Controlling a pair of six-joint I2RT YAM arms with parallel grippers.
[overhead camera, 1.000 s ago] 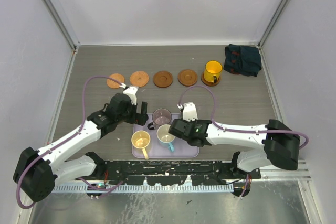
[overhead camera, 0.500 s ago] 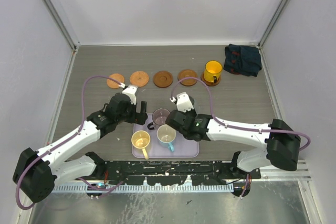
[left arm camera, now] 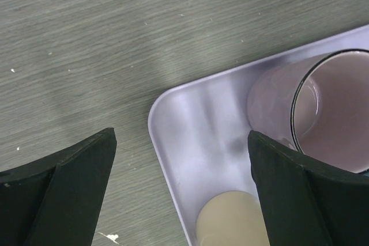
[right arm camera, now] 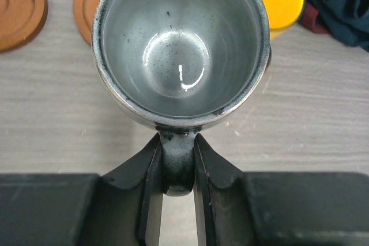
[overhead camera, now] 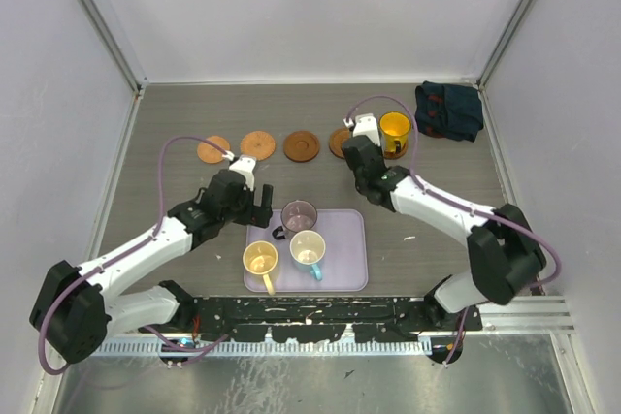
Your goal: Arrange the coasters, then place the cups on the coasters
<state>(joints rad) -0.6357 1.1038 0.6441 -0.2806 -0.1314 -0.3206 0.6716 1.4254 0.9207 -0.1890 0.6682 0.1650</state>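
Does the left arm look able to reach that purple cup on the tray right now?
Probably yes. The left gripper hovers open beside the purple cup at the far-left corner of the tray, with nothing between them. The cream cup sits nearer the arms, out of the way.

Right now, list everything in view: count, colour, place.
coasters: five, brown-orange, in a row across the far side of the table; the rightmost sits under the yellow-orange cup.
yellow-orange cup: one, on the rightmost coaster.
grey-green cup: one, held above the table near the row's right end.
purple cup: one, translucent, far left of the tray.
cream-yellow cup: one, near left of the tray.
white cup: one, light blue handle, on the tray beside the cream-yellow cup.
tray: one, lavender, near middle of the table.
cloth: one, dark, far right corner.
left gripper: open, over the tray's far left corner.
right gripper: shut on the grey-green cup's handle.
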